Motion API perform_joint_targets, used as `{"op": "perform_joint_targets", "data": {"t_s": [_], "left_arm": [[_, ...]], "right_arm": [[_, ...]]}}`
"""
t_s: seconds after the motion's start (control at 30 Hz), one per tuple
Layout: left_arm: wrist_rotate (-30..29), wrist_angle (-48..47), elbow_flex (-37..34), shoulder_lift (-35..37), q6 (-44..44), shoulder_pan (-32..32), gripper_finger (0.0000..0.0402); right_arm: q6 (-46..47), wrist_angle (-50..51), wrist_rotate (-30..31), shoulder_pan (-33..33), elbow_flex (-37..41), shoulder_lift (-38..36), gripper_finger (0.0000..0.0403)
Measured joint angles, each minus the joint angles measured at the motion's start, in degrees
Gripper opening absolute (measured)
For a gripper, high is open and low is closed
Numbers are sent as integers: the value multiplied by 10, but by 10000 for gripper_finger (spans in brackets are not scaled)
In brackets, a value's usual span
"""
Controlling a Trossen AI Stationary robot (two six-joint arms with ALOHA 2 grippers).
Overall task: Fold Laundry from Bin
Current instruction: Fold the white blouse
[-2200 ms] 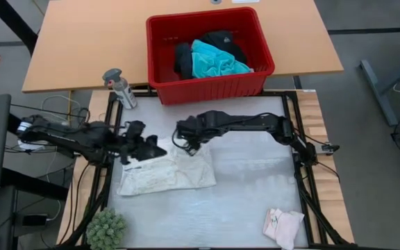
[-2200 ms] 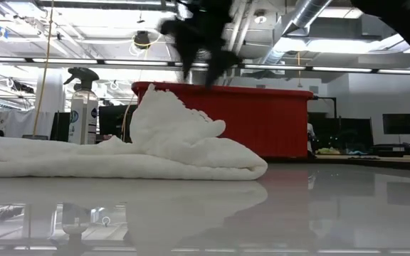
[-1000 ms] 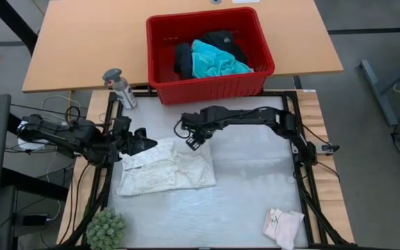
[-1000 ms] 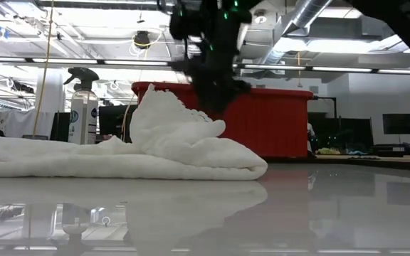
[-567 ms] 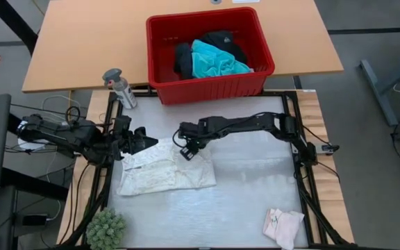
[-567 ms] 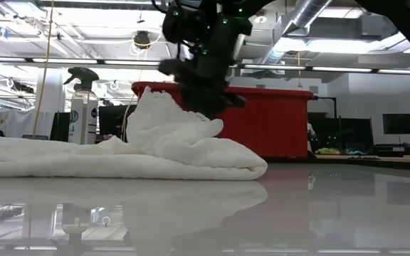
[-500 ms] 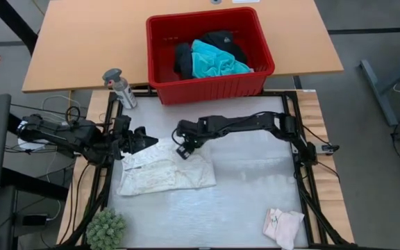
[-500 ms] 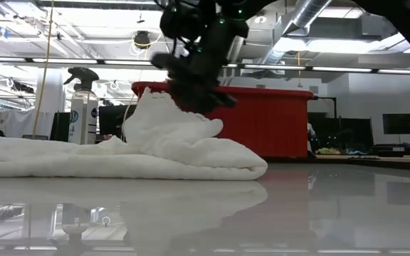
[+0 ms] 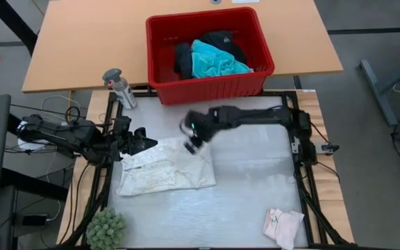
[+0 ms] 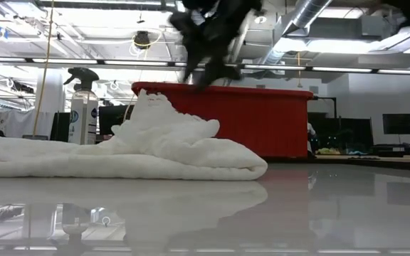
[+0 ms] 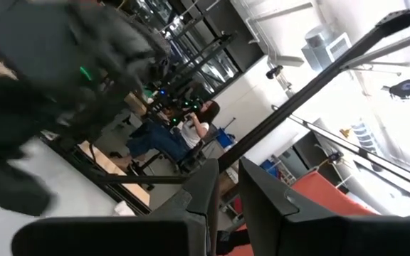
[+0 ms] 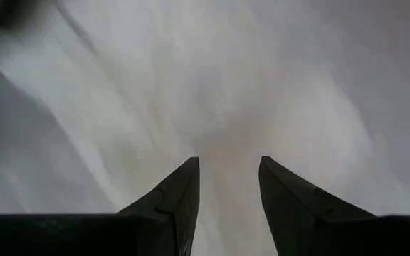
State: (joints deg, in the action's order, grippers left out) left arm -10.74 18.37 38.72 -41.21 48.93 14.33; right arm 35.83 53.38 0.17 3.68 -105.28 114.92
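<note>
Laundry (image 9: 165, 170), apparently a white lacy top, lies loosely folded.

I could read no text, brand, number or sign anywhere in my views. The spray bottle (image 10: 82, 107) carried a dark label, but its print was too small for me to make out. The bin (image 9: 210, 84) showed no markings that I could read.
</note>
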Motion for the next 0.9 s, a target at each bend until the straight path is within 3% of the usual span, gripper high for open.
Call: {"op": "perform_joint_targets", "data": {"t_s": [0.13, 0.3, 0.4, 0.77, 0.9], "left_arm": [[0, -2, 0, 0, -1, 0, 43], [-5, -7, 0, 0, 1, 0, 43], [-6, -10, 0, 0, 1, 0, 43], [-6, -10, 0, 0, 2, 0, 43], [-6, -10, 0, 0, 0, 0, 43]], "right_arm": [[36, 106, 98, -64, 30, 2, 168], [99, 78, 101, -108, 87, 5, 168], [127, 14, 104, -116, 118, 8, 168], [124, -148, 94, -101, 119, 6, 168], [-8, -321, 12, -102, 119, 7, 168]]}}
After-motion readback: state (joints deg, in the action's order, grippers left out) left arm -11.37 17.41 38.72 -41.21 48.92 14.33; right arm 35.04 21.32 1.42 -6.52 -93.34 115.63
